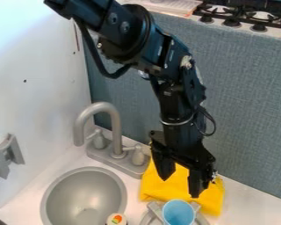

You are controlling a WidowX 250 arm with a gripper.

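Yellow cloth (166, 186): on the table (248, 200), bunched up to the right of the faucet base (117, 161), by the back panel (248, 101), part of it hidden behind the end effector (179, 186). End effector hangs right over it, fingers pointing down and spread well apart, yellow showing in the gap. Nothing in its grip. Can't tell from this angle whether the fingertips touch the cloth or sit just above it.

Step in hand, my read: positioned over the cloth with an open grip, pre-grasp or just clear of it. One frame doesn't settle which.

A grasp from here would call for fingertips down to the fabric, a fold between them, then closing. Cloth is soft, so a shallow pinch could slip; one raised fold looks like the better target. Watch the blue cup (178, 212): upright, just in front of the cloth, at the grey rack-like piece (153, 214). Sideways travel low down could knock it.

Further out: round grey sink (78, 186) beside the faucet, small white item with an orange-and-green mark (116, 219) by the sink's edge, stove (243, 16) beyond the panel.
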